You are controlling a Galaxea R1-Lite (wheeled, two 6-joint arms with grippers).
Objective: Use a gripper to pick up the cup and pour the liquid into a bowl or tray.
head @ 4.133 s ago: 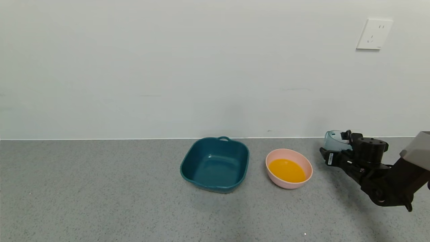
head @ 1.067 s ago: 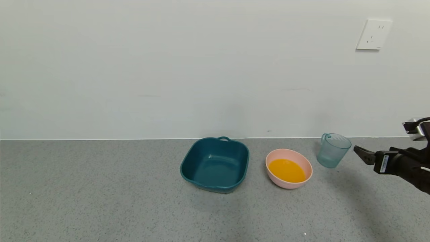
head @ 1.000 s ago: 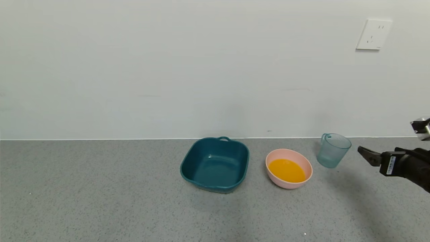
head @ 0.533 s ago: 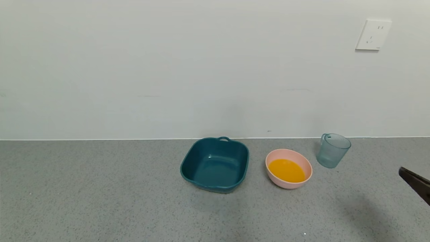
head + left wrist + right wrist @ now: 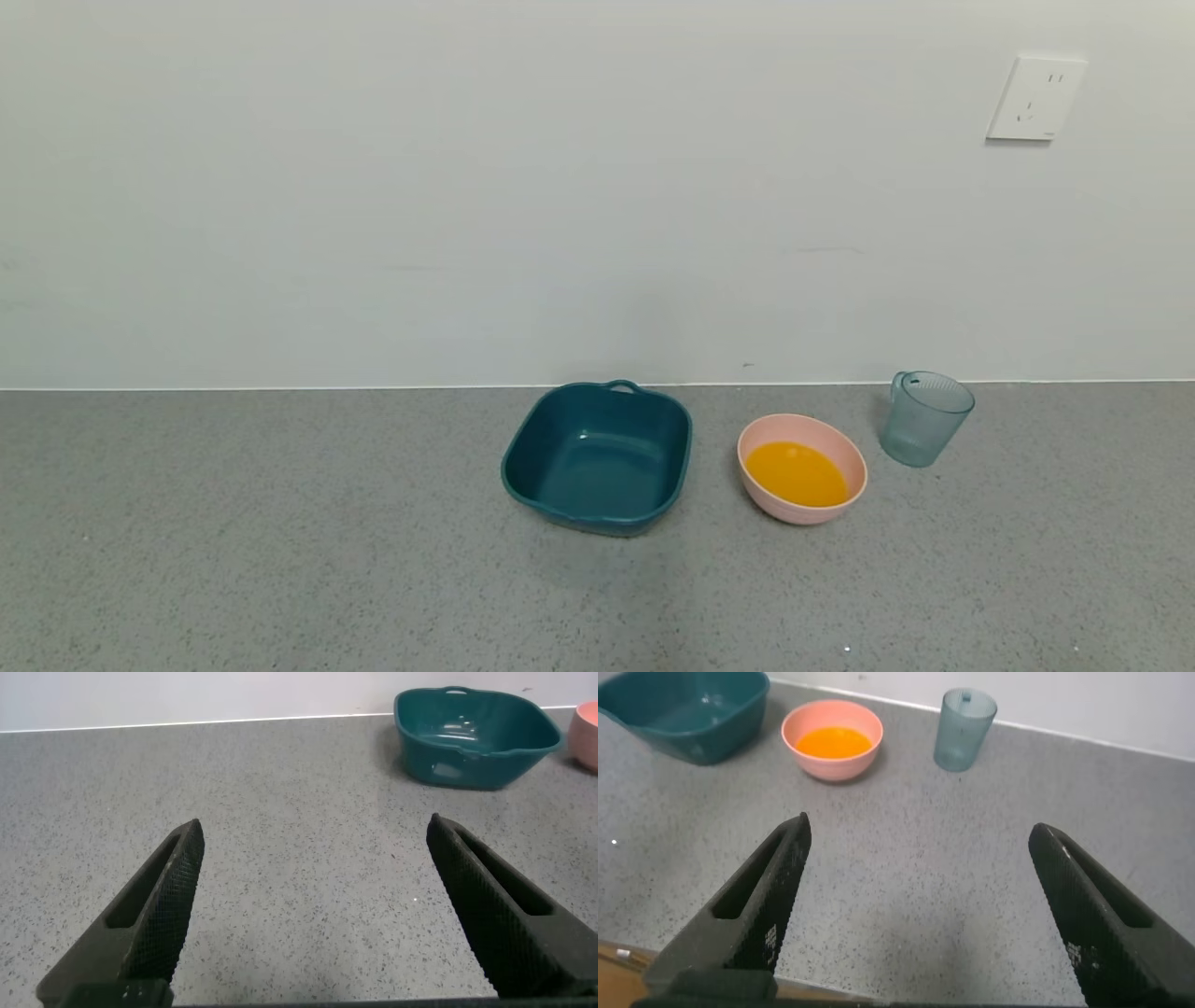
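Observation:
The pale blue-green cup (image 5: 924,417) stands upright and empty on the grey counter near the wall, right of the pink bowl (image 5: 758,481). The bowl holds the orange liquid (image 5: 796,473). Both show in the right wrist view, the cup (image 5: 963,730) and the bowl (image 5: 805,758) with the liquid (image 5: 831,741). My right gripper (image 5: 920,826) is open and empty, drawn back toward the counter's front, well short of the cup. My left gripper (image 5: 313,831) is open and empty over bare counter, left of the trays. Neither gripper shows in the head view.
A dark teal square tray (image 5: 598,457) sits empty left of the bowl; it also shows in the left wrist view (image 5: 475,735) and the right wrist view (image 5: 682,714). A wall with a white socket (image 5: 1034,97) runs behind the counter.
My right gripper let go of the cup, leaving it upright beside the bowl, and drew back to the right and toward me until it left the head view.

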